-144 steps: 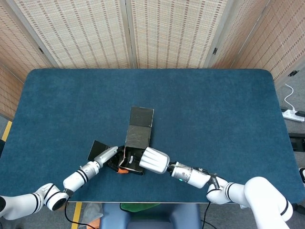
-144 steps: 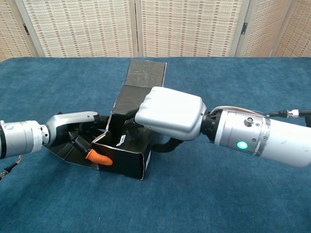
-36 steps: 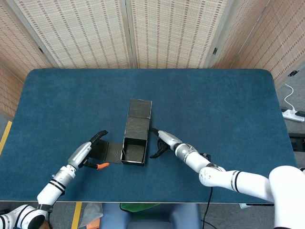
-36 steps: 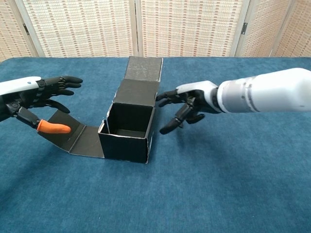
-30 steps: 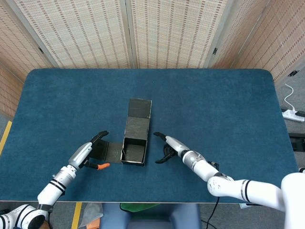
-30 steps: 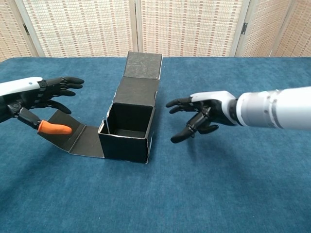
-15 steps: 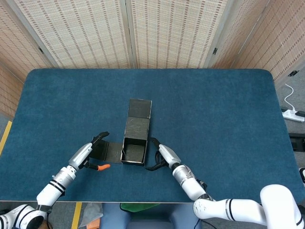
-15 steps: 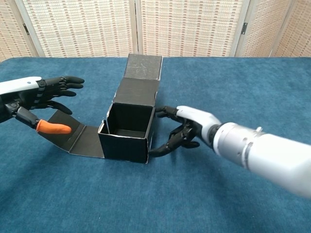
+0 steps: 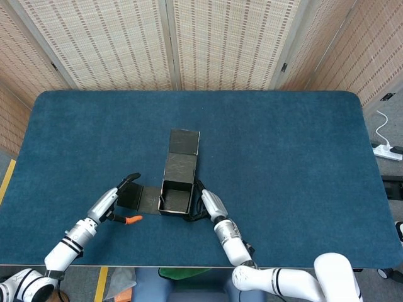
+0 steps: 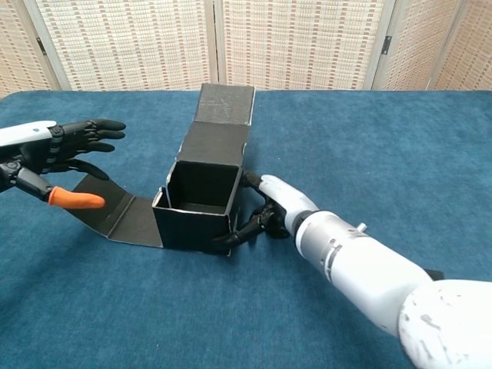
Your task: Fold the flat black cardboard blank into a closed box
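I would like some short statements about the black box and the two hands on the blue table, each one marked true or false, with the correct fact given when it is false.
1. The black cardboard box is open at the top. True.
2. The right hand is beside the box, with fingers at its right wall. True.
3. The left hand grips the box's front wall. False: it hovers apart from the box, fingers spread, above the side flap lying to the left.
4. The lid panel is folded down over the opening. False: it extends away from the box on the far side, leaving the opening uncovered.
5. The box stands on a blue table. True.
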